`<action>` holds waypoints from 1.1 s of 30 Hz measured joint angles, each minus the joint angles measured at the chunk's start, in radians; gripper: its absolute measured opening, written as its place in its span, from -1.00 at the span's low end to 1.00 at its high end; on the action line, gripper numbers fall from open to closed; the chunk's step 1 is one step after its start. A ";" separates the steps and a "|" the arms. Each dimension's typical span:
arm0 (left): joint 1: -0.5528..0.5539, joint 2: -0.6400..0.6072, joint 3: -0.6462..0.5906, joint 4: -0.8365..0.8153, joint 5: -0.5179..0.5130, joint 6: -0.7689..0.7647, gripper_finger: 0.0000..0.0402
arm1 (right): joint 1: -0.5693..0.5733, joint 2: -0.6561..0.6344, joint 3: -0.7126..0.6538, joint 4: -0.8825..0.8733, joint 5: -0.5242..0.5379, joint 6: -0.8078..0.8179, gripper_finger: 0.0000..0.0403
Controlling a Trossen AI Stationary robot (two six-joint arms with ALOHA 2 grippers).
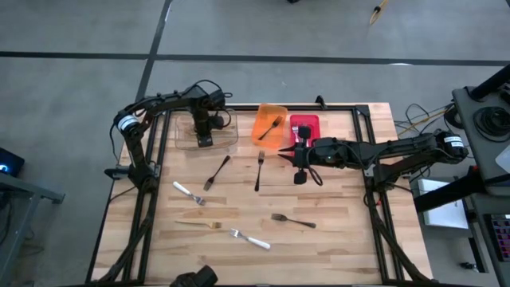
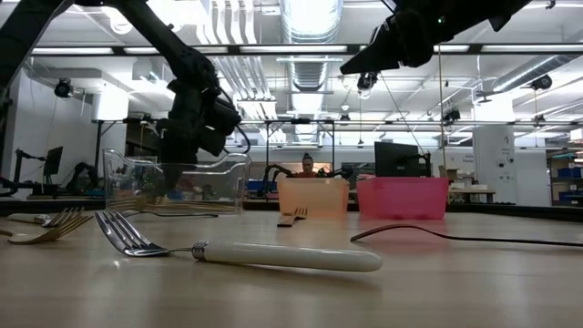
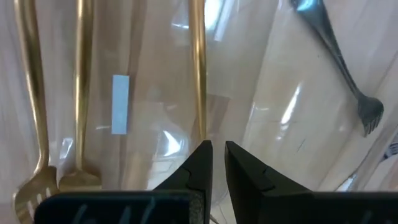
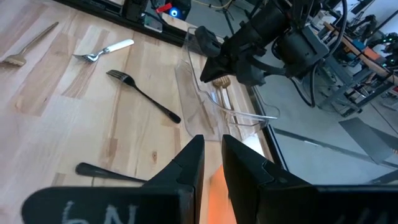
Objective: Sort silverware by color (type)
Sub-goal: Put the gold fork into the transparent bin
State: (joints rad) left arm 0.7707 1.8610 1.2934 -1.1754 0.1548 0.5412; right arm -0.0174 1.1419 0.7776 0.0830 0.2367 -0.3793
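I have the left gripper (image 1: 205,140) down inside the clear plastic bin (image 1: 229,142) at the far left of the wooden table (image 1: 335,239). Its fingers are pressed nearly together with a thin gap, and in its wrist view they stand at the end of a gold utensil handle (image 3: 198,68); I cannot tell whether they pinch it or have let go. Two more gold forks (image 3: 37,93) lie in the bin beside it. If the handle is in fact pinched, lifting out would drag it back over the wall and undo the drop.

My right gripper (image 1: 300,159) hovers near the red plastic bin (image 1: 305,123), fingers almost closed, and I see nothing between them. The orange plastic bin (image 1: 263,131) beside it holds one dark fork (image 1: 272,125).

Loose on the table are two black forks (image 1: 259,171) at the middle, a darker fork (image 1: 293,220) nearer right, two pale-handled silver forks (image 1: 189,193) to the left and near centre, and one gold fork (image 1: 199,224) near left.

I judge the main risks to be mixing colours, since the dark forks look alike from above, and the slim handles slipping or pivoting in a shallow pinch. The two arms work close across the far edge, so a careless reach could clip a bin.
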 joint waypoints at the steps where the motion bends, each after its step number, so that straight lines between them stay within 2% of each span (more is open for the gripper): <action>1: -0.003 -0.001 0.000 0.001 -0.008 0.004 -0.88 | 0.000 0.000 0.000 0.000 0.000 0.003 -0.76; 16: -0.017 -0.102 -0.010 0.188 -0.053 0.050 -0.88 | -0.006 0.000 0.000 0.004 0.001 0.028 -0.76; 23: -0.066 -0.169 -0.132 0.304 -0.056 0.022 -0.88 | -0.010 0.000 0.000 -0.001 0.001 0.078 -0.76; 28: -0.115 -0.215 -0.226 0.401 -0.104 0.004 -0.88 | -0.010 0.000 0.000 -0.007 0.001 0.100 -0.76; 33: -0.139 -0.229 -0.269 0.418 -0.140 0.004 -0.88 | -0.010 0.000 0.000 -0.008 0.001 0.114 -0.76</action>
State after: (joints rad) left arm 0.6312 1.6318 1.0249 -0.7579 0.0152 0.5450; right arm -0.0269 1.1419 0.7776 0.0753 0.2375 -0.2656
